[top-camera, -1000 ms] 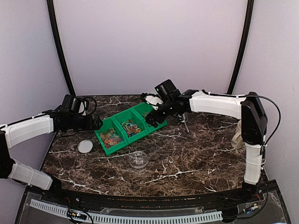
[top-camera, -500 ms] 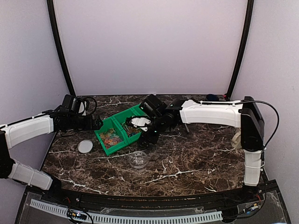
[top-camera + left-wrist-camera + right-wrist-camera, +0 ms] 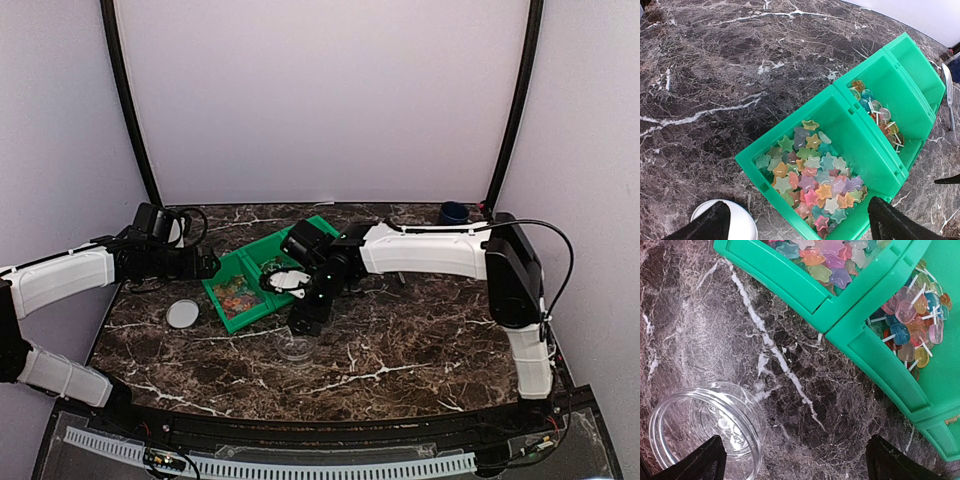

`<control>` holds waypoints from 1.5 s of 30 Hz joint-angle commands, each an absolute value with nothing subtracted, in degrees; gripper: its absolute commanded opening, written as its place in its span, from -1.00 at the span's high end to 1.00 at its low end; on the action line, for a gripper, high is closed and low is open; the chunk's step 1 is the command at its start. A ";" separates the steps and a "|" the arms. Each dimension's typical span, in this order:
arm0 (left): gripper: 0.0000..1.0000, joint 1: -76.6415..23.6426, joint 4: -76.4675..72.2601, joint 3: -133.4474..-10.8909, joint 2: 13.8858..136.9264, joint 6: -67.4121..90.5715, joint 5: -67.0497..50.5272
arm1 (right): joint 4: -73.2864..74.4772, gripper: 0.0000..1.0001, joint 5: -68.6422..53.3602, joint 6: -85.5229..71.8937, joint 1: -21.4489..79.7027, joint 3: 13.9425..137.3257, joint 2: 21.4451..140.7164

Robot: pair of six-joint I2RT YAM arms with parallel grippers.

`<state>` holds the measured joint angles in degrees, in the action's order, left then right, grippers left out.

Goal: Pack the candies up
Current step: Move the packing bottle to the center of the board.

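- Candies [image 3: 812, 185]: star-shaped pieces heaped in green bin's [image 3: 790, 131] end compartment, lollipops [image 3: 880, 117] alongside.
- Judged light, small, slick; pinch one piece across its edges.
- Left pincer [image 3: 800, 227] and right pincer [image 3: 792, 460] spread, empty; right beside clear jar [image 3: 705, 432].

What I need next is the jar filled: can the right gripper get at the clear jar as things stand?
Probably yes. The right gripper hangs open close above the clear jar, with nothing between them. The green bin sits beside the jar, not over it, and the lid lies apart.
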<state>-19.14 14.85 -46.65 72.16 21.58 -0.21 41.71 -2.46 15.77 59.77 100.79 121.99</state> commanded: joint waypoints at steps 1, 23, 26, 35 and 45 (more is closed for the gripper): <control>-0.98 -18.83 14.35 -45.88 71.37 21.52 -0.59 | 45.34 -0.95 0.64 14.80 61.14 104.93 124.65; -0.98 -18.87 14.51 -45.83 71.30 21.73 -0.82 | 54.39 -0.95 20.11 9.65 59.74 102.73 123.39; -0.98 -18.85 14.68 -45.72 71.13 21.73 -0.78 | 54.32 -0.95 21.79 8.96 57.81 101.09 122.43; -0.98 -18.93 14.63 -45.66 70.67 21.83 -0.73 | 51.95 -0.95 25.46 8.26 51.16 98.29 120.79; -0.98 -18.87 14.52 -45.61 70.69 21.90 -0.67 | 50.96 -0.95 25.16 8.35 49.46 99.42 118.52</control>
